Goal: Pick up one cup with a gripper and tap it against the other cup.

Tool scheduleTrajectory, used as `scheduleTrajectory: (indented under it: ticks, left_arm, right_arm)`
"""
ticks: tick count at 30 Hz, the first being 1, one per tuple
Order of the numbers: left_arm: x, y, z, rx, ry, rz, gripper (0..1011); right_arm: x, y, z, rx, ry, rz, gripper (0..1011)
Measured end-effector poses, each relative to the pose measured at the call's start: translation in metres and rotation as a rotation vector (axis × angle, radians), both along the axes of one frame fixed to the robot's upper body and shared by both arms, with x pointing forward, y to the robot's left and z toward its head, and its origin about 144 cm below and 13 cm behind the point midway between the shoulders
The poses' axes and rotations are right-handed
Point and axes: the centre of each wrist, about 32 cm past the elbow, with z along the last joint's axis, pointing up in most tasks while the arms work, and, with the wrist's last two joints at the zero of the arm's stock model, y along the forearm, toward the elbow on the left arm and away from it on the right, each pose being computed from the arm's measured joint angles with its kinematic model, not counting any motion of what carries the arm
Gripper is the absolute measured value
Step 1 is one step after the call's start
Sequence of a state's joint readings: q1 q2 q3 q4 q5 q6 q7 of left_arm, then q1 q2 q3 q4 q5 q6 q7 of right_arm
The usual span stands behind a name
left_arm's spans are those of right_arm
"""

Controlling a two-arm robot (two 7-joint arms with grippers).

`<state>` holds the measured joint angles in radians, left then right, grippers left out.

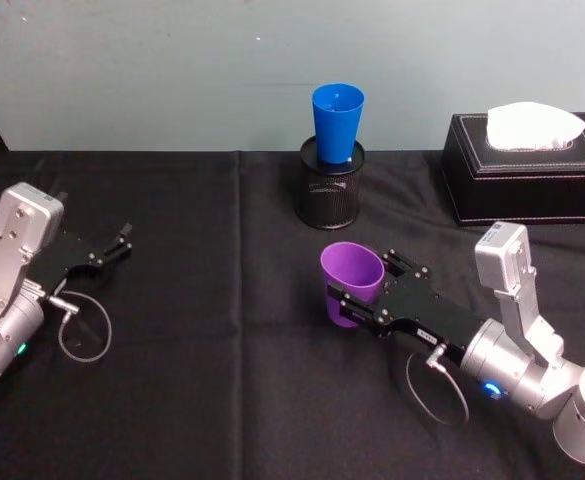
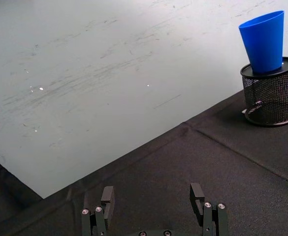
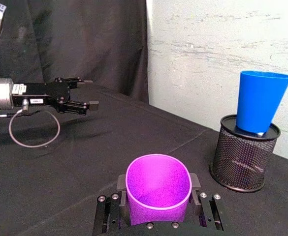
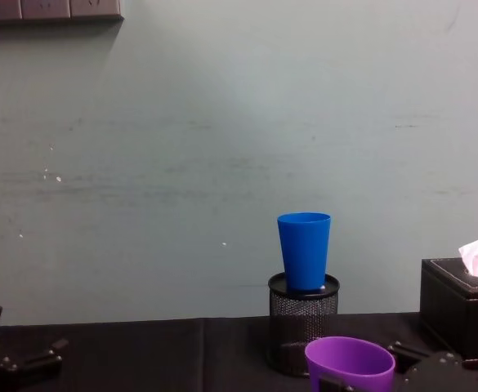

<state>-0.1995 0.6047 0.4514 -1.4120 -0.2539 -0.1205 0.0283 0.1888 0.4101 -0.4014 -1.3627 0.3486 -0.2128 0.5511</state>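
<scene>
The purple cup (image 1: 351, 280) (image 3: 157, 194) (image 4: 349, 363) is held upright, mouth up, right of the table's middle. My right gripper (image 1: 364, 278) (image 3: 157, 184) is shut on it, one finger against each side of its upper wall. The blue cup (image 1: 338, 122) (image 2: 264, 42) (image 3: 259, 101) (image 4: 304, 249) stands upright on top of a black wire-mesh pen holder (image 1: 330, 192) (image 3: 242, 157) at the back centre, well beyond the purple cup. At the table's left side my left gripper (image 1: 122, 241) (image 2: 152, 196) rests low and open, holding nothing.
A black tissue box (image 1: 527, 170) (image 4: 459, 302) with white tissue stands at the back right, next to the pen holder. A black cloth (image 1: 212, 380) covers the table. A pale wall (image 4: 181, 163) rises right behind the table's far edge.
</scene>
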Motion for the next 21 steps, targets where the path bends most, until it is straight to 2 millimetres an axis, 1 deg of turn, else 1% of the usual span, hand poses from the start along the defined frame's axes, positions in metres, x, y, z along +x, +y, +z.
scheduleTrajectory:
  ticks: [21]
  left_arm:
    - [0.0000, 0.0000, 0.0000, 0.000, 0.000, 0.000, 1005]
  right_arm:
    - [0.0008, 0.0024, -0.0104, 0.005, 0.010, -0.005, 729]
